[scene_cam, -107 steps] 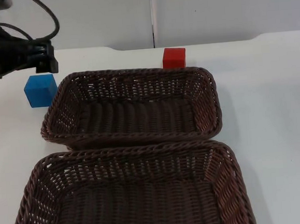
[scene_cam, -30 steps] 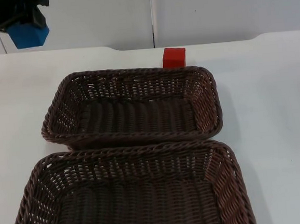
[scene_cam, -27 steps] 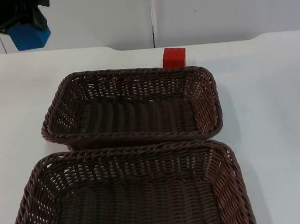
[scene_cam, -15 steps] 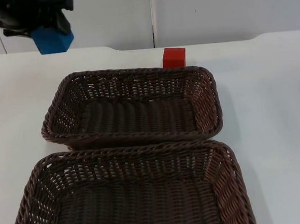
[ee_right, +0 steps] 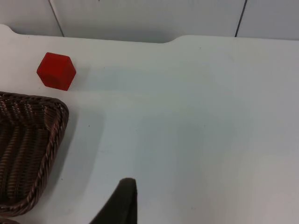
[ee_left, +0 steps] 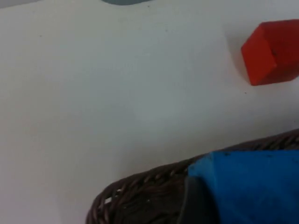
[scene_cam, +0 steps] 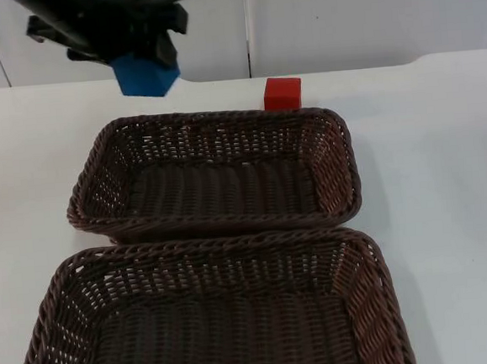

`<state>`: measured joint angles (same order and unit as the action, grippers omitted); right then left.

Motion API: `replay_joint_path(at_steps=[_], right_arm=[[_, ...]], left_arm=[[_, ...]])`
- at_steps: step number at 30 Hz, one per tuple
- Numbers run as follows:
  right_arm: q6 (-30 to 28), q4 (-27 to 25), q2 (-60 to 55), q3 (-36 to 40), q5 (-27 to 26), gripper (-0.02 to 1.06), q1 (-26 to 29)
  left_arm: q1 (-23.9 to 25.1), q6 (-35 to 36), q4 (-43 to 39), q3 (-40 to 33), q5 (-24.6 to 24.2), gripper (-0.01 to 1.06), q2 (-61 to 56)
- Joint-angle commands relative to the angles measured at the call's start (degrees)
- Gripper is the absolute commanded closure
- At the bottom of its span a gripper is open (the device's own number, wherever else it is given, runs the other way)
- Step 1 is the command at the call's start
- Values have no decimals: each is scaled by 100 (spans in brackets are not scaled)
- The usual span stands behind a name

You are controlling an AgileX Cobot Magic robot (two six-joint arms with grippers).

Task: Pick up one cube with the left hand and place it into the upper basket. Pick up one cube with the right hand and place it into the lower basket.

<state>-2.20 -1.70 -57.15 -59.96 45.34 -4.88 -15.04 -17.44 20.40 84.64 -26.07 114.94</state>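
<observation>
White table top [scene_cam: 446,183]: plain, matte, unmarked; runs back to a straight far edge with a small step near 1 o'clock in the top view.
Grey partition wall [scene_cam: 340,14]: flat panels behind the far edge, split by a thin vertical seam at 12 o'clock above the red cube; second seam at the far left.
Left gripper [scene_cam: 141,65]: up in the air at 11 o'clock in the top view, above the table strip behind the upper basket's far-left corner; clenched around the blue cube.
Blue cube [scene_cam: 145,74]: clamped in the left gripper, off the table, tilted; in the left wrist view [ee_left: 252,186] close to the camera, overlapping the basket rim.
Upper basket [scene_cam: 335,170]: dark brown wicker, rectangular, nothing inside; far rim curve seen in the left wrist view [ee_left: 140,191], one corner in the right wrist view [ee_right: 51,140].
Lower basket [scene_cam: 376,306]: same dark brown weave, larger in the frame, at 6 o'clock, far rim just beside the upper basket's near rim; nothing inside.
Red cube [scene_cam: 283,93]: resting on the table at 12 o'clock, just behind the upper basket's far rim, near the wall; well apart from the blue cube; also in the left wrist view [ee_left: 272,50] and the right wrist view [ee_right: 56,70].
Right gripper: waiting over bare table to the right of the baskets; one dark fingertip [ee_right: 122,203] visible; open.
</observation>
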Motion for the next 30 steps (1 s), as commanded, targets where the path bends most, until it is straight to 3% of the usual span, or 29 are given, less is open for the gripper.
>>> replay_joint_path(at_steps=[1, 9, 15, 30], right_arm=[[-37, 28, 12, -49, -34, -1, 35], [-38, 49, 12, -49, 0, -1, 35], [-38, 170, 12, -49, 41, -1, 35], [-38, 170, 12, -49, 41, -1, 35]], left_arm=[[-144, 192, -250, -16, 33, 105, -72], [-579, 272, -281, -102, 209, 105, -72], [-662, 294, -161, -640, 725, 105, -145], [-905, 294, -136, -1439, 1249, 105, -181]])
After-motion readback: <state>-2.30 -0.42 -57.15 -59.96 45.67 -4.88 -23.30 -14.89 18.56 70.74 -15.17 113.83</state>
